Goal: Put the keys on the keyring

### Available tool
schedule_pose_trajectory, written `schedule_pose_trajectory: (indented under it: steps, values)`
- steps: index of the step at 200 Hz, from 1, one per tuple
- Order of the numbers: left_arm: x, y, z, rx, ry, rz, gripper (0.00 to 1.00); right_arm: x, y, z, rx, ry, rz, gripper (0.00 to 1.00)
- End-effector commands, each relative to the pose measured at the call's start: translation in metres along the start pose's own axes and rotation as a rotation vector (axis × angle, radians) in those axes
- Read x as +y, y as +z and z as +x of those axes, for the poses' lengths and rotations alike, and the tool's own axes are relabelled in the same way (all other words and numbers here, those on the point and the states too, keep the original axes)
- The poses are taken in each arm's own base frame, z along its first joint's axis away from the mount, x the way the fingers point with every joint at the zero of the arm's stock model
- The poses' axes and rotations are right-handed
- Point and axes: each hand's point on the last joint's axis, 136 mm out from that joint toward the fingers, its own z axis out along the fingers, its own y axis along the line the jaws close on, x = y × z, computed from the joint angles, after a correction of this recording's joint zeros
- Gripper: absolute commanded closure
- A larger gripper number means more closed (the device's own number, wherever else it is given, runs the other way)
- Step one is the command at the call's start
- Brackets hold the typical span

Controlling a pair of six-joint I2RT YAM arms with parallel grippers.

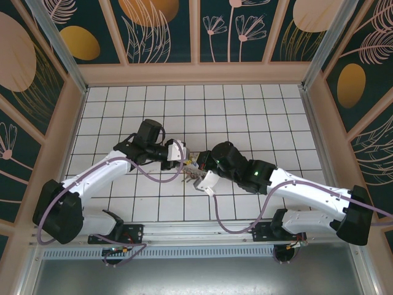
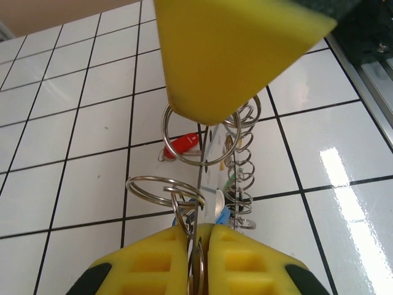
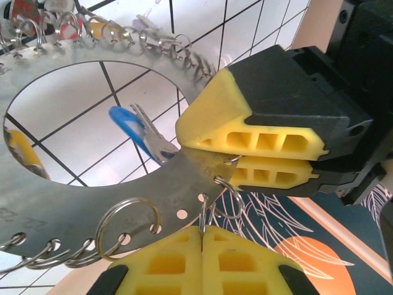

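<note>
Clenching my right claw (image 3: 202,246) at the rim of the keyring (image 3: 61,209), I have its two yellow fingers pressed tight together, with a small split ring pinched in the seam between them. The keyring is a broad flat ring with a large round opening. Small split rings (image 3: 126,224) hang through holes along its outer rim.

My left claw (image 3: 236,160) is clenched as well. It meets the same rim just beside my right claw, with its fingers closed where one of the split rings sits. The wrist views are too cramped there for me to tell whether it nips the band itself or only that little ring.

From above, both claws come together over the white tiled worktop (image 1: 258,104), with the keyring between them. It sits about midway between the left and right edges, somewhat nearer the near edge than the far one.

The blue key (image 3: 126,121) lies across the opening, its blade running toward the rim close to my claws. The red key (image 2: 182,145) shows through one of the split rings, over a white tile. At the far side of the band, a blurred yellow shape looks like the head of a yellow key (image 3: 18,153).
</note>
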Motion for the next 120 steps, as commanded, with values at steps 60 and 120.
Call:
schedule_pose_trajectory:
  steps: [60, 120]
  values:
    - [0.037, -0.029, -0.027, -0.015, -0.148, -0.244, 1.00, -0.006, -0.014, 0.024, 0.116, 0.025, 0.016, 0.57]
    - [0.071, -0.057, -0.025, 0.016, -0.024, -0.540, 1.00, -0.073, -0.047, 0.026, -0.090, 0.785, 0.273, 0.54]
